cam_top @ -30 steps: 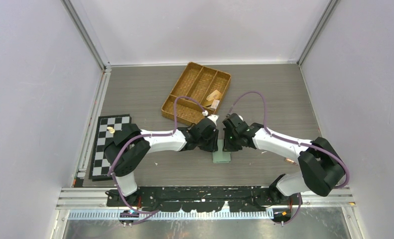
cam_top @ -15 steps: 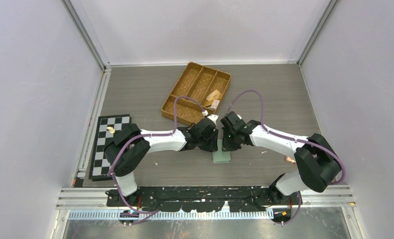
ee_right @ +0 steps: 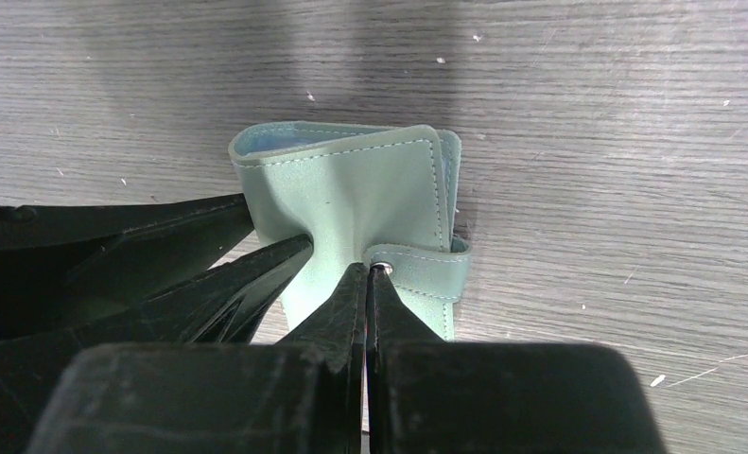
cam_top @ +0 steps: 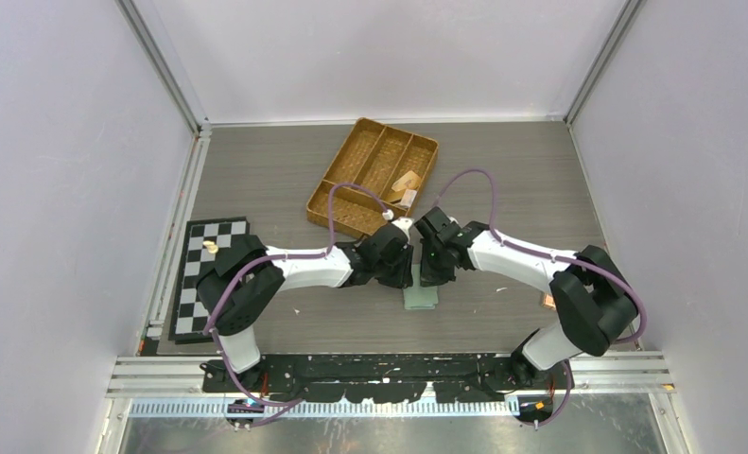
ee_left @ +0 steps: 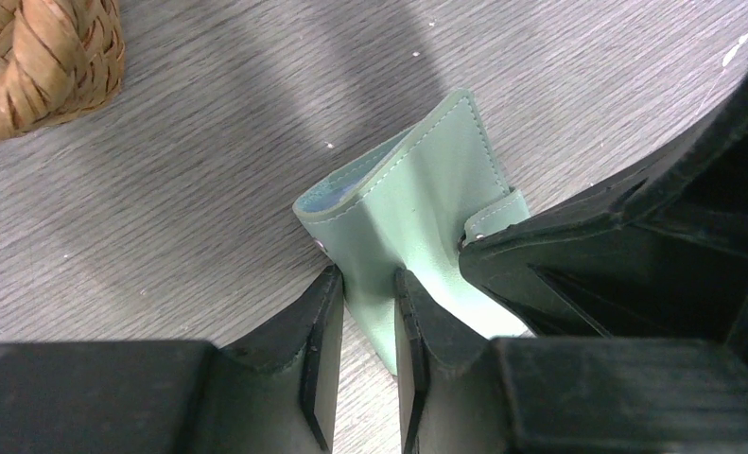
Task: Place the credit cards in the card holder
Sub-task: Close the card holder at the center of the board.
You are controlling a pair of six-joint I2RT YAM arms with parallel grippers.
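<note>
The sage-green card holder [cam_top: 421,298] lies folded on the table between my two grippers. My left gripper [ee_left: 368,295] is shut on a raised pleat of its cover [ee_left: 417,203], one finger on each side. My right gripper [ee_right: 368,274] is shut, its tips pressing on the end of the snap strap [ee_right: 425,274] at the metal button. In the top view the left gripper [cam_top: 403,274] and the right gripper [cam_top: 426,275] almost touch above the holder. A pale blue edge [ee_right: 275,140] shows inside the fold; I cannot tell whether it is a card. No credit cards show elsewhere.
A woven brown divided tray [cam_top: 343,163] stands just beyond the grippers, holding small tan items [cam_top: 406,184]; its corner [ee_left: 48,66] shows in the left wrist view. A chessboard [cam_top: 200,274] lies at the left. A small copper-coloured object [cam_top: 547,303] lies by the right arm.
The right arm's forearm and elbow have swung left and a little away from the camera. Both grippers stay at the card holder, and the left arm has hardly moved.
</note>
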